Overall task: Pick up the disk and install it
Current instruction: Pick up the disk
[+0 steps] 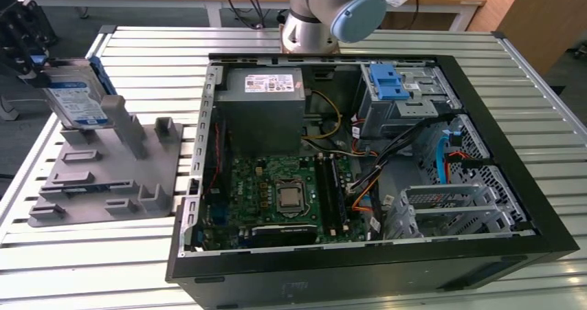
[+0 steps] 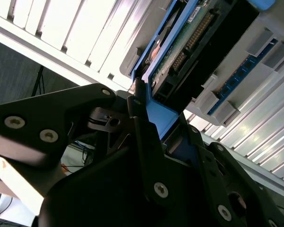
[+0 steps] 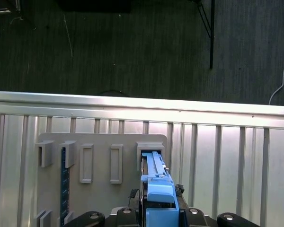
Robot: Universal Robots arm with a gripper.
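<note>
At the exterior view's left, the gripper [image 3: 157, 201] was closed on the blue end of the disk [image 1: 78, 97]. The disk stood on edge in a slot of the grey rack [image 1: 96, 179], probably so a top grasp could reach it. Rightward, the case [image 1: 513, 179] lay open-side up, holding a power supply [image 1: 266, 83], board [image 1: 280, 190] and drive cage [image 1: 408, 97].
</note>
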